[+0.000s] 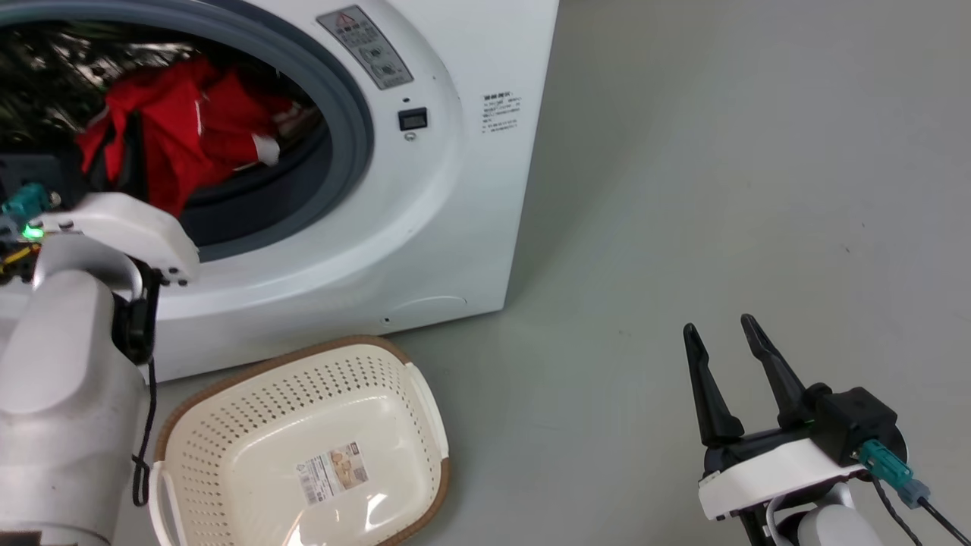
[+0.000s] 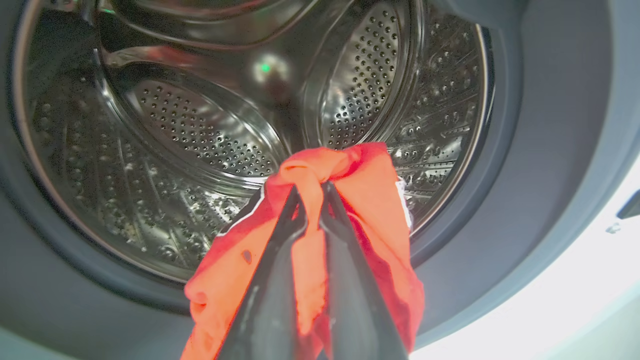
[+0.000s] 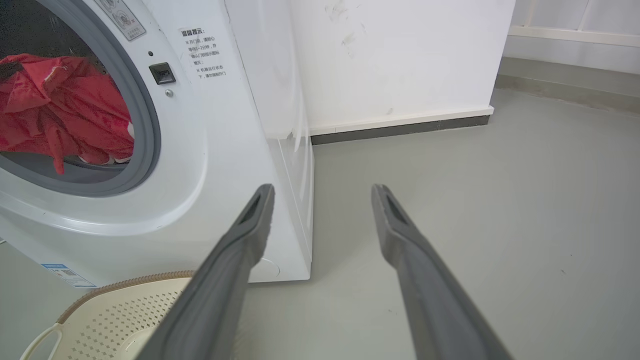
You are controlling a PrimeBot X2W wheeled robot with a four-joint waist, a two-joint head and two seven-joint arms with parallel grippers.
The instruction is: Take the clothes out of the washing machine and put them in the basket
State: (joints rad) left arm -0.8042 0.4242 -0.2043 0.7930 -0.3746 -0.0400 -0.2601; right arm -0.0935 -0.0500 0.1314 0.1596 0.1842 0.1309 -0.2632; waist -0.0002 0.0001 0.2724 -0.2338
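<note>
The red clothes (image 1: pixel 178 133) hang in the round porthole of the white washing machine (image 1: pixel 455 189), partly lifted off the drum. My left gripper (image 2: pixel 312 192) is shut on a fold of the clothes (image 2: pixel 350 200), with the steel drum (image 2: pixel 200 140) behind. In the head view its fingers show dark against the red clothes. The cream basket (image 1: pixel 190 409) stands on the floor below the porthole, holding nothing but its paper label. My right gripper (image 1: pixel 721 334) is open over the floor at the right, nothing between its fingers (image 3: pixel 250 225). The right wrist view also shows the clothes (image 3: pixel 60 105) and the basket (image 3: pixel 100 310).
Grey floor (image 1: pixel 721 189) stretches to the right of the machine. A white wall with a dark skirting (image 3: pixel 400 130) runs behind it. The grey door seal (image 1: pixel 356 129) rings the porthole.
</note>
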